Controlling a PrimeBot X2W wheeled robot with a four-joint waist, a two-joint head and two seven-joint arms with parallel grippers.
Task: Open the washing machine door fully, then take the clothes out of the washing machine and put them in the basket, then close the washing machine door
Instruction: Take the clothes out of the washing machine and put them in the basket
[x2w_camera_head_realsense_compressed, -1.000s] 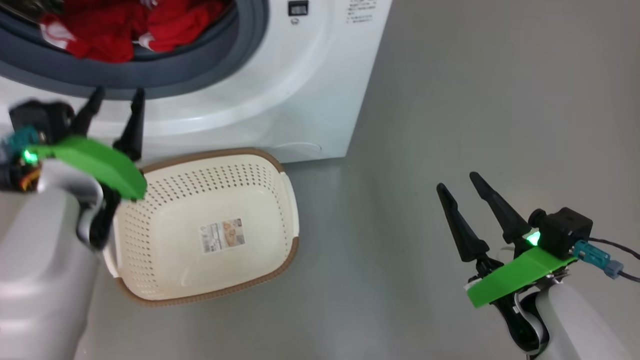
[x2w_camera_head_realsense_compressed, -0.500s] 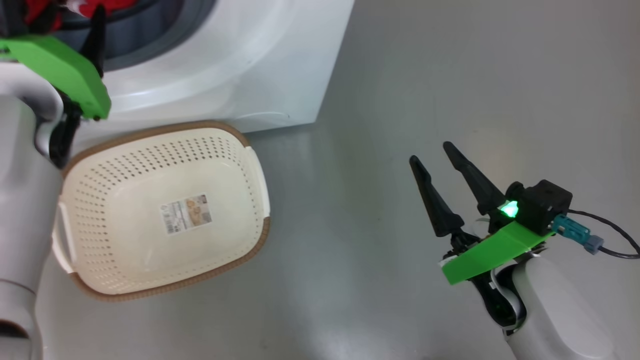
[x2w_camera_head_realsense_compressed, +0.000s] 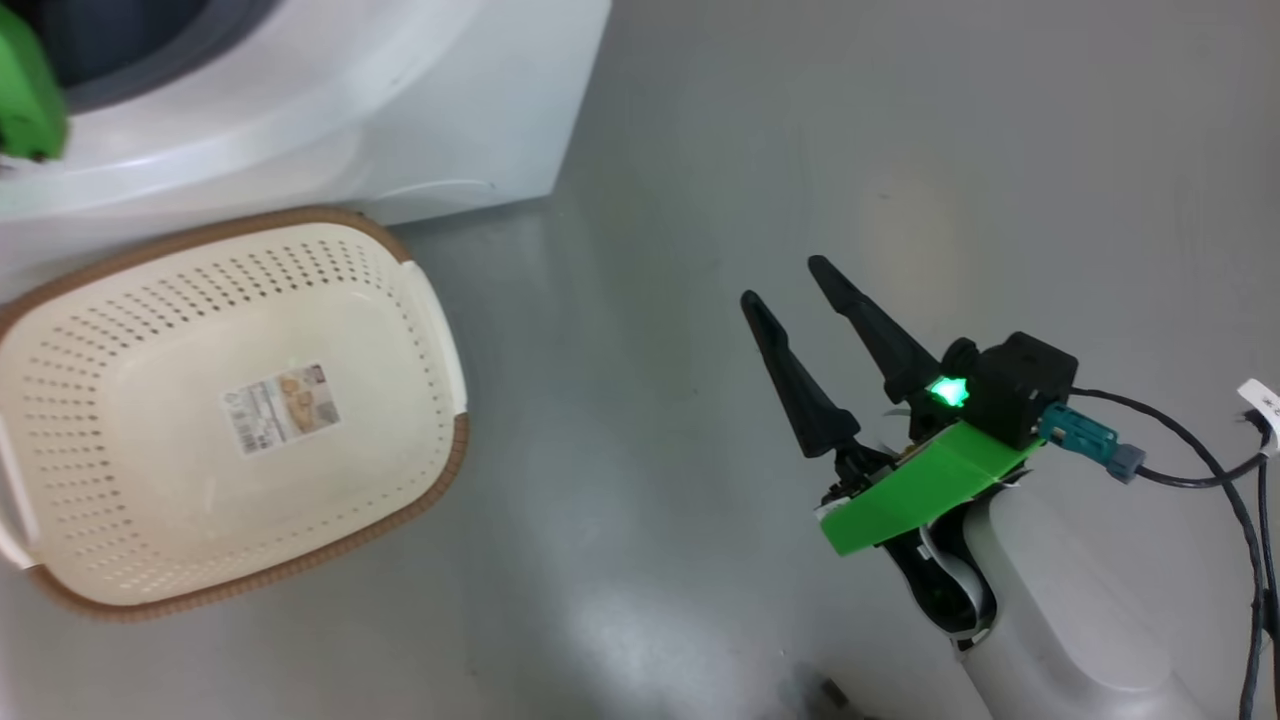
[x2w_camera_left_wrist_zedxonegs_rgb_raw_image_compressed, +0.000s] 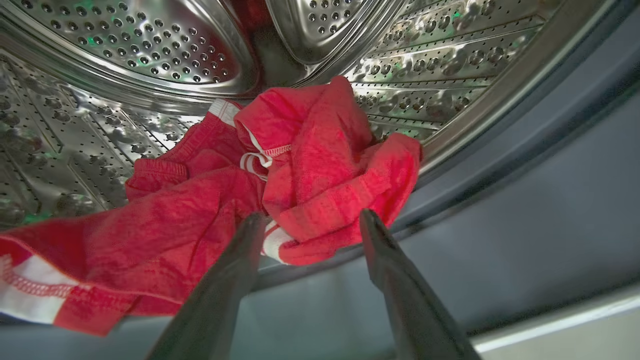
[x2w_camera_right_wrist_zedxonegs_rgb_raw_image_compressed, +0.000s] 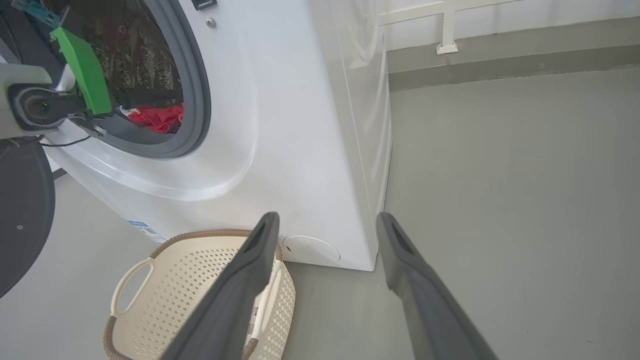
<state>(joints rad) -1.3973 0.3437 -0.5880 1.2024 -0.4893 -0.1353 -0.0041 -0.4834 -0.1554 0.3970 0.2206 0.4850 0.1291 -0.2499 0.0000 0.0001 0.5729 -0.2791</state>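
One washing machine (x2w_camera_right_wrist_zedxonegs_rgb_raw_image_compressed: 300, 125), one basket (x2w_camera_head_realsense_compressed: 455, 460), one heap of red clothes (x2w_camera_left_wrist_zedxonegs_rgb_raw_image_compressed: 310, 165) and two grippers are in view, each gripper with two dark fingers. The left gripper (x2w_camera_left_wrist_zedxonegs_rgb_raw_image_compressed: 312, 215) reaches into the mouth of the steel drum (x2w_camera_left_wrist_zedxonegs_rgb_raw_image_compressed: 150, 50). Its fingers are spread wide and nothing is pinched between them; their tips stand on either side of a fold of the red fabric at the drum's lower lip. The clothes lie crumpled on the drum floor, white trim showing, and spill towards the grey rubber seal (x2w_camera_left_wrist_zedxonegs_rgb_raw_image_compressed: 525, 175). The right gripper (x2w_camera_head_realsense_compressed: 784, 280) hangs released over bare floor, holding nothing, well apart from the basket and the machine. A dark round disc at the left edge of the right wrist view looks like the washing machine door (x2w_camera_right_wrist_zedxonegs_rgb_raw_image_compressed: 25, 210), swung clear of the opening. The basket sits upright on the floor just in front of the machine, its brown rim close to the white front panel. It holds only a paper label (x2w_camera_head_realsense_compressed: 280, 408) stuck to its bottom. To the machine's right the smooth grey floor (x2w_camera_head_realsense_compressed: 800, 150) runs open to a grey skirting band under a white wall (x2w_camera_right_wrist_zedxonegs_rgb_raw_image_compressed: 550, 20).
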